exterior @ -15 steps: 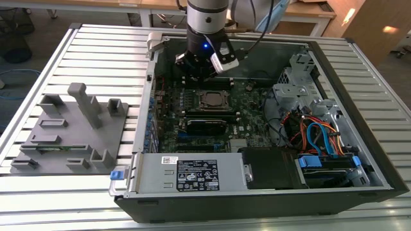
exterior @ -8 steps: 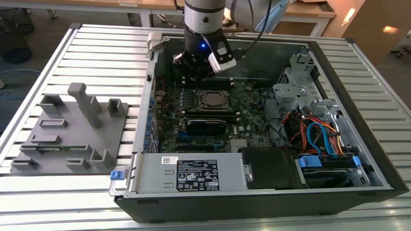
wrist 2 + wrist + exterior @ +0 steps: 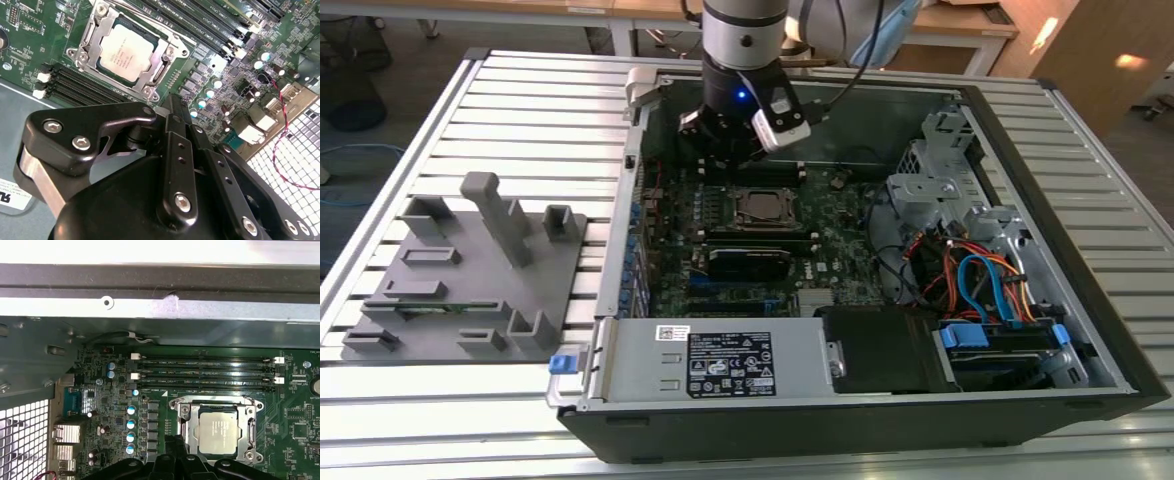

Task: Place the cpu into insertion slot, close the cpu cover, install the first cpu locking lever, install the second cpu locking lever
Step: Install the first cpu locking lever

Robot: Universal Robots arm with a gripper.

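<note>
The cpu (image 3: 125, 52), a silver-grey square chip, lies flat in the insertion slot (image 3: 76, 54) on the green motherboard. The silver cpu cover (image 3: 164, 62) is folded down around it, and the chip's top shows through its window. A thin metal lever (image 3: 155, 30) runs along one side of the cover. In both wrist views my black gripper (image 3: 173, 101) hovers just beside the socket's edge with its fingers together and nothing between them. The exterior view shows the gripper (image 3: 720, 148) above the board, just behind the cpu (image 3: 761, 208).
Long black memory slots (image 3: 205, 372) run beside the socket. In the exterior view, the open computer case (image 3: 881, 250) holds a labelled power supply box (image 3: 720, 362), with blue and orange cables (image 3: 987, 285) on the right. A grey fixture (image 3: 467, 270) stands on the slatted table on the left.
</note>
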